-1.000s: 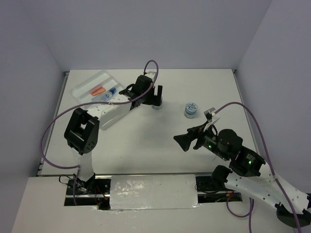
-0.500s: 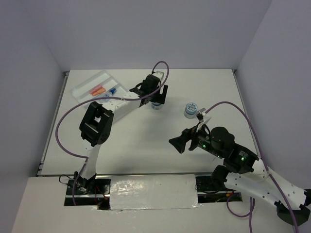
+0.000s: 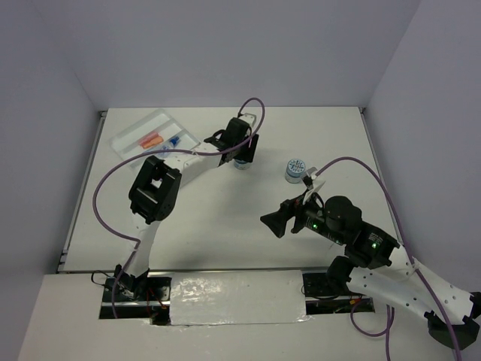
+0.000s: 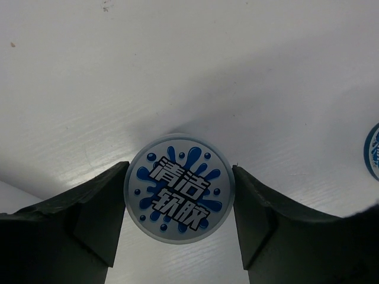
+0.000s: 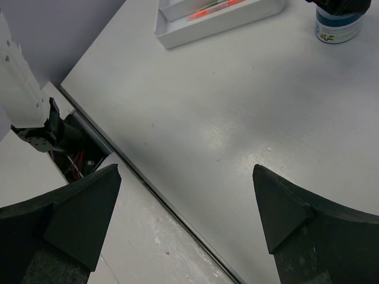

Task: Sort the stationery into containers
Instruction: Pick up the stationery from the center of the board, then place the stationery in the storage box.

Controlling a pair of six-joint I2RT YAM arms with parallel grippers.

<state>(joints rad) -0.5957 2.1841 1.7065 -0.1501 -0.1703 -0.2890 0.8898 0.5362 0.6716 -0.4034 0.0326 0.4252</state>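
A round blue-white patterned pot (image 4: 179, 189) stands on the white table. My left gripper (image 4: 179, 204) reaches down over it, and both fingers touch its sides. In the top view the left gripper (image 3: 242, 153) hides most of this pot (image 3: 240, 165). A second pot (image 3: 294, 170) stands to its right, and its edge also shows in the left wrist view (image 4: 373, 151). The white divided tray (image 3: 134, 129) lies at the far left and holds an orange piece (image 3: 150, 140) and a blue-capped bottle (image 3: 172, 141). My right gripper (image 3: 274, 222) is open and empty above the table's middle.
The right wrist view shows the tray (image 5: 237, 21) with an orange pen (image 5: 207, 12) in it, the held pot (image 5: 337, 26), the table's near edge (image 5: 148, 177) and the left arm's base (image 5: 23, 94). Purple cables loop over both arms.
The left gripper has come down around the pot and closed onto its sides. The right arm moved slightly left a second ago and has since held still.
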